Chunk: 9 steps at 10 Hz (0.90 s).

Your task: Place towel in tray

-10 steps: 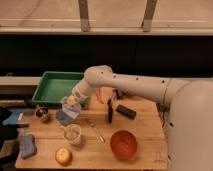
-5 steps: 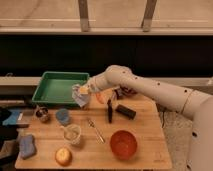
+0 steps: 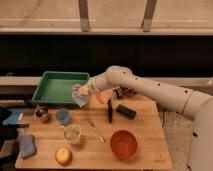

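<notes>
Wooden table (image 3: pixel 145 150) carries the clutter, and most of it lies nearer the camera than the gripper (image 3: pixel 86 90): an orange bowl (image 3: pixel 123 142) below and to its right, a clear cup (image 3: pixel 73 133) and a fork (image 3: pixel 95 129) below it, a small blue cup (image 3: pixel 63 115) just down and left of it, and a blue sponge (image 3: pixel 27 145) far down to the left. The gripper itself hangs at the right-hand rim of the green tray (image 3: pixel 59 89), its fingers clamped together on the towel (image 3: pixel 80 96), which droops from them in a pale bunch, partly over the tray's near right corner and partly over the table edge. The risk, as I judge it, is a release too soon: with the cloth straddling the rim, it could slide off onto the wood or drape half out. A low carry could also snag the hanging corner on the rim, or brush the blue cup. Beyond the gripper, to its left, the tray's floor lies bare, so a further reach inward looks the safer course.
</notes>
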Each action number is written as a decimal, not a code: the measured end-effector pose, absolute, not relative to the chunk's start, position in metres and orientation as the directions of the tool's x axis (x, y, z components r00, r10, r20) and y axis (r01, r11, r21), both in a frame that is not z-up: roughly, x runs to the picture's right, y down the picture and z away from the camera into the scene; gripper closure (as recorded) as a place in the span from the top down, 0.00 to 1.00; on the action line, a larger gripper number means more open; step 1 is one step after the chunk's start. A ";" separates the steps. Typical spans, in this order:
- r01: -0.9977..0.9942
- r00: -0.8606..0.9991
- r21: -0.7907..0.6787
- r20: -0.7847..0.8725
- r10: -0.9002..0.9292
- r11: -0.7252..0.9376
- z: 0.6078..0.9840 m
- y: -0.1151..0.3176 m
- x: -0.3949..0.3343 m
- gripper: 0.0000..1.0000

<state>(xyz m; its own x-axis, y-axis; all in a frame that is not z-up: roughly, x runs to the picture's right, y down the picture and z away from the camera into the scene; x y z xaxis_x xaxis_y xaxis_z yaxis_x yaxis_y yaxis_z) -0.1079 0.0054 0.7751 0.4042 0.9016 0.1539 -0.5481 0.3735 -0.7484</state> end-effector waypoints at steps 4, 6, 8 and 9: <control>-0.548 0.414 -0.741 0.163 0.896 0.388 0.783 0.004 -0.100 0.00; -0.537 0.438 -0.738 0.170 0.883 0.408 0.794 -0.010 -0.121 0.00; -0.517 0.468 -0.744 0.169 0.867 0.424 0.810 -0.023 -0.153 0.00; -0.506 0.479 -0.750 0.166 0.862 0.426 0.822 -0.029 -0.167 0.00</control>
<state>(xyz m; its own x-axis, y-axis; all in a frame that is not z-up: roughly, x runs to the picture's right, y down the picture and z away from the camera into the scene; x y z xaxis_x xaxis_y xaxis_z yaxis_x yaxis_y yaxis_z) -0.1672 -0.0291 0.8218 0.4793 0.8618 0.1661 -0.5060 0.4260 -0.7500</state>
